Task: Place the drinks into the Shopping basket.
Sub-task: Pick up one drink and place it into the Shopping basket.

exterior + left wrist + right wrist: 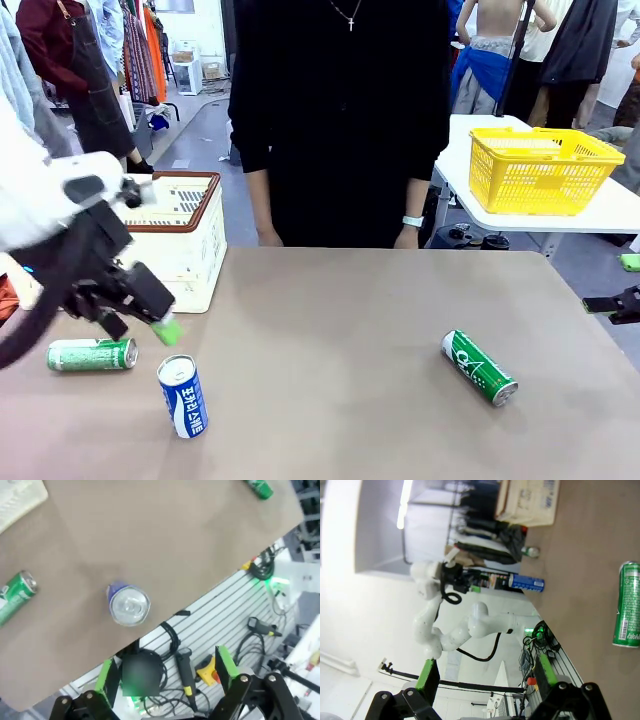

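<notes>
A blue and white can [184, 397] stands upright near the table's front left, and my left gripper [140, 324] hovers open just above and behind it. In the left wrist view the blue can's silver top [128, 605] lies beyond my open left gripper [167, 672]. A green can [92, 354] lies on its side to the left, another green can [479, 367] lies at the right. The cream Shopping basket [190, 250] stands at the table's far left. My right gripper [612, 304] sits at the right edge; the right wrist view shows it [486, 677] open and empty, with the green can [628, 605] off to the side.
A person in black stands at the table's far side, hands [406, 238] at its edge. A yellow basket [540, 170] rests on a white table at the back right. The brown tabletop [340, 330] between the cans is bare.
</notes>
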### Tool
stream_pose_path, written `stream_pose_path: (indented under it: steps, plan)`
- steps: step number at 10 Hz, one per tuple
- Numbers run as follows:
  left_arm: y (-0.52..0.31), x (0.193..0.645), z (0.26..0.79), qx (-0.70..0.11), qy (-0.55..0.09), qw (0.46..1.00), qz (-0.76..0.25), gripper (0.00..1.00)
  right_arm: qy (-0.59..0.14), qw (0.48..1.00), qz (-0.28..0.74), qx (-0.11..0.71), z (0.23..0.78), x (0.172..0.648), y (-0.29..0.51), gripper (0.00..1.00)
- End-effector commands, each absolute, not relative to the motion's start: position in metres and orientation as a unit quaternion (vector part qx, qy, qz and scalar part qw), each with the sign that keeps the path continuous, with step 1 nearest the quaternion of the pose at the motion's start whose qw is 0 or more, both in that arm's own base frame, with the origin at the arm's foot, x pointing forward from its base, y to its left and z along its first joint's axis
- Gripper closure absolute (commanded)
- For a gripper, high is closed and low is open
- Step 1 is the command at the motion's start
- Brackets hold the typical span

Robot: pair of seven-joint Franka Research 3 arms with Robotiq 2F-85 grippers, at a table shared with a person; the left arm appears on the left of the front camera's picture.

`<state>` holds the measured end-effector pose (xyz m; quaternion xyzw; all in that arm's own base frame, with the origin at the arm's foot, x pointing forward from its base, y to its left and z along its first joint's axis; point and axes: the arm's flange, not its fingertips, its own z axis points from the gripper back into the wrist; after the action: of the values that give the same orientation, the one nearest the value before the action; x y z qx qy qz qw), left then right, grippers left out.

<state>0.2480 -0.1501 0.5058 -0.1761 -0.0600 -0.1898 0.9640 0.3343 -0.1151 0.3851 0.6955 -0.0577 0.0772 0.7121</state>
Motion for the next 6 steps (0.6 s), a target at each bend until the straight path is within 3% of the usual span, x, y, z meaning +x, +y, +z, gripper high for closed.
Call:
stream_pose_path:
  steps: [1,3,6]
  plan:
    - [-0.169,0.238,0.463,-0.138,-0.056,0.977,-0.15,0.0,-0.048,0.714,0.074,0.695,0.391,0.334,-0.116,0.0]
    - [-0.184,0.241,0.445,-0.079,-0.069,0.988,-0.109,0.0,-0.048,0.714,0.074,0.695,0.391,0.334,-0.116,0.0]
    - [-0.188,0.255,0.416,-0.012,-0.034,0.996,-0.081,0.0,-0.048,0.714,0.074,0.695,0.391,0.334,-0.116,0.0]
